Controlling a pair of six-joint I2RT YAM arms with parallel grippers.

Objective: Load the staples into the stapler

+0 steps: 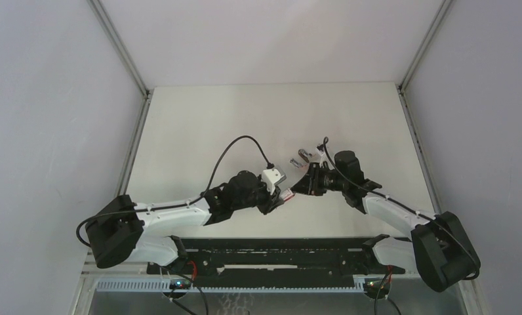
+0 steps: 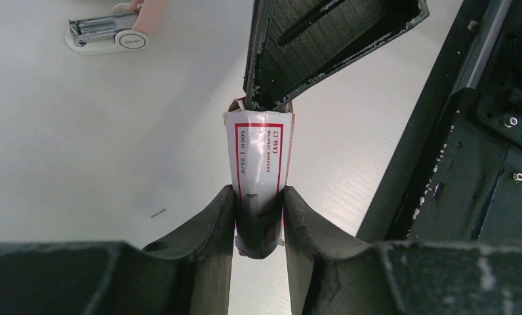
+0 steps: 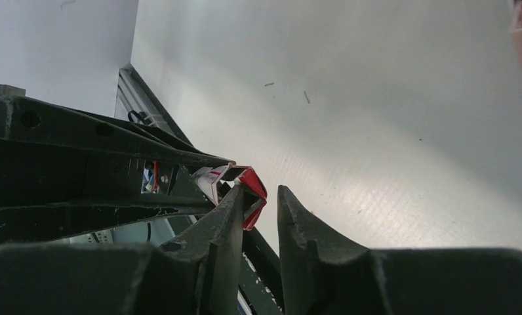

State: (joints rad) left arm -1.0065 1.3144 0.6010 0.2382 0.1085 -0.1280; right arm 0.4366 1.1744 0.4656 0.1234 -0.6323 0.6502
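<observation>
At center, left gripper [image 2: 258, 200] clamps the staple box [image 2: 261, 151]; right gripper [image 3: 261, 191] touches it.

A white table [image 1: 199, 125] sits enclosed by plain grey walls [image 1: 48, 98] with metal corner posts [image 1: 120, 46].

White table [image 1: 212, 118], pale walls [image 1: 48, 98], black rail [image 1: 278, 252] along near edge
</observation>
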